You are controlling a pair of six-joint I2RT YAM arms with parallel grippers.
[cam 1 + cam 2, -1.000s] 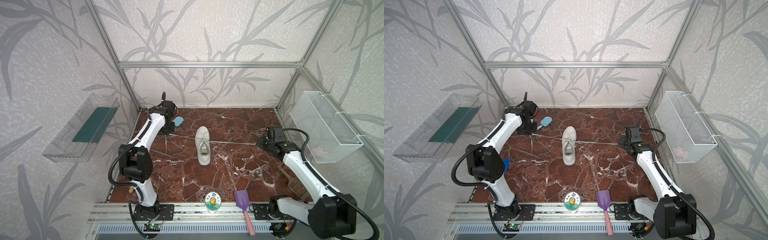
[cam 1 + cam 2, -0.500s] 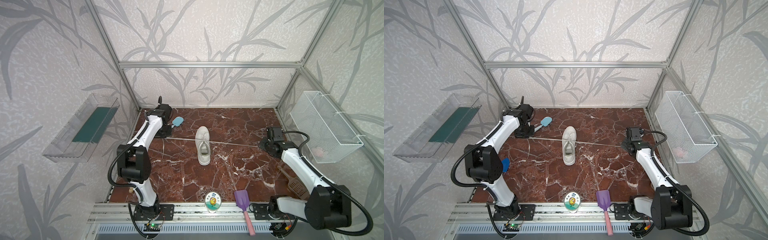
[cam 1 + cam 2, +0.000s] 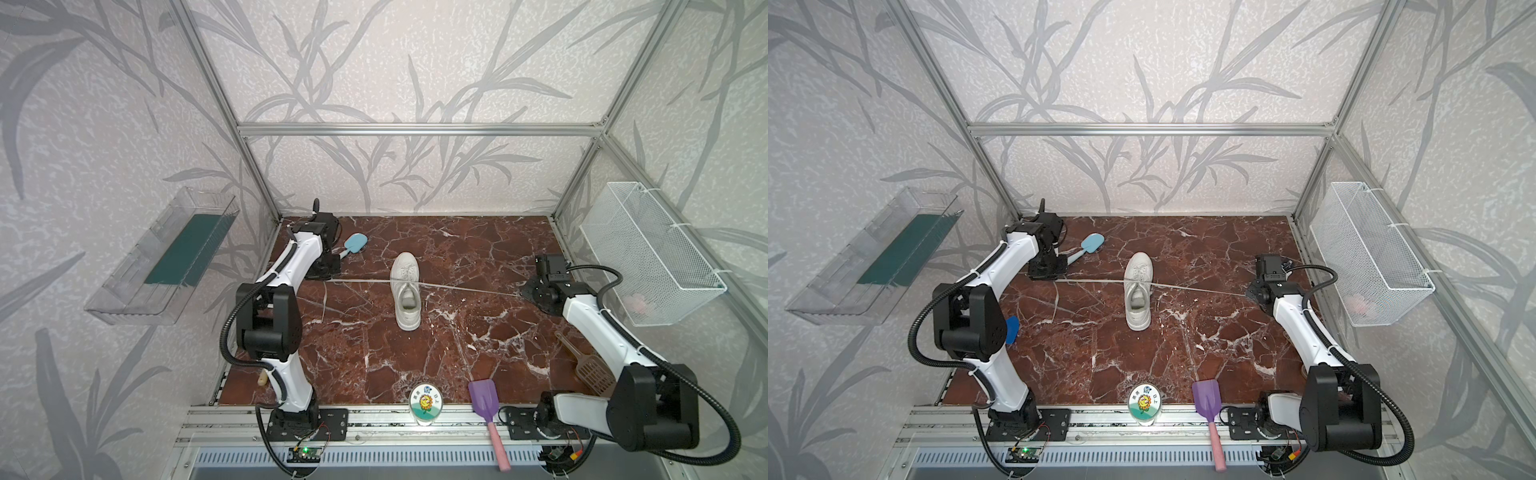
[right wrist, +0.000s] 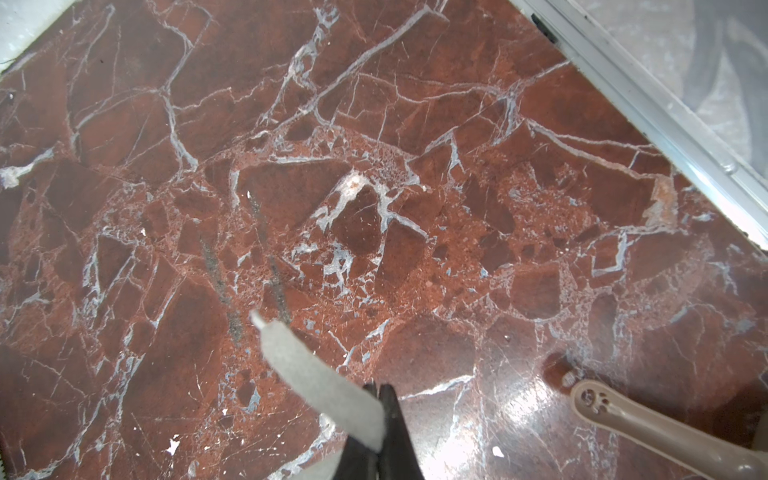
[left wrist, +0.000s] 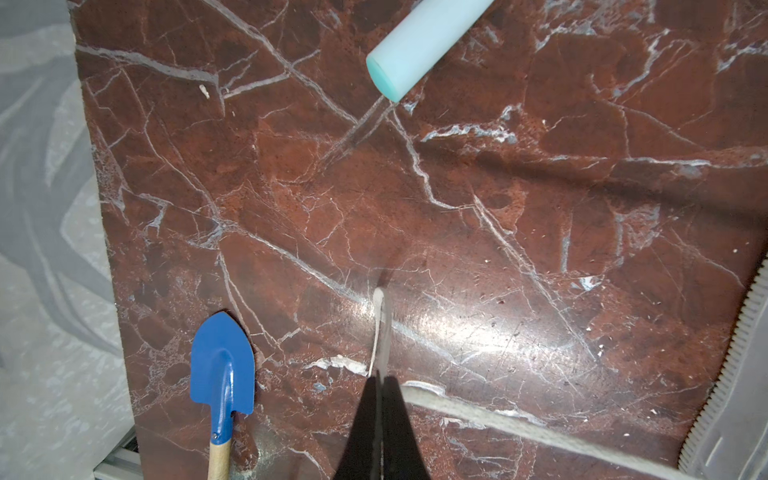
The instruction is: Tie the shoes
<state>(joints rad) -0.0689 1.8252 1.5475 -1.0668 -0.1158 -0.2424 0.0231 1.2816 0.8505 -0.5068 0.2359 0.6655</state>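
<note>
The shoes are a single white sneaker (image 3: 406,291) (image 3: 1138,293) standing mid-table with its toe toward the back wall. Its two flat laces run out sideways in a nearly straight, taut line. My left gripper (image 3: 323,275) (image 3: 1051,276) (image 5: 379,376) is shut on the left lace (image 5: 498,419), whose short tip (image 5: 377,324) sticks out past the fingertips. My right gripper (image 3: 524,293) (image 3: 1250,294) (image 4: 379,388) is shut on the right lace (image 4: 316,374), and its free end curls out beyond the tips. Both grippers sit low over the marble.
A light-blue scoop (image 3: 355,243) lies just behind my left gripper, and a blue shovel (image 5: 222,365) lies beside the left arm. A brown slotted scoop (image 3: 586,365), a purple shovel (image 3: 484,401) and a round flower tin (image 3: 426,405) lie near the front. A wire basket (image 3: 652,257) hangs on the right wall.
Both grippers have drawn a little further apart, the left one shifting leftward, and the laces have stayed taut between them. The shoe has not moved.
</note>
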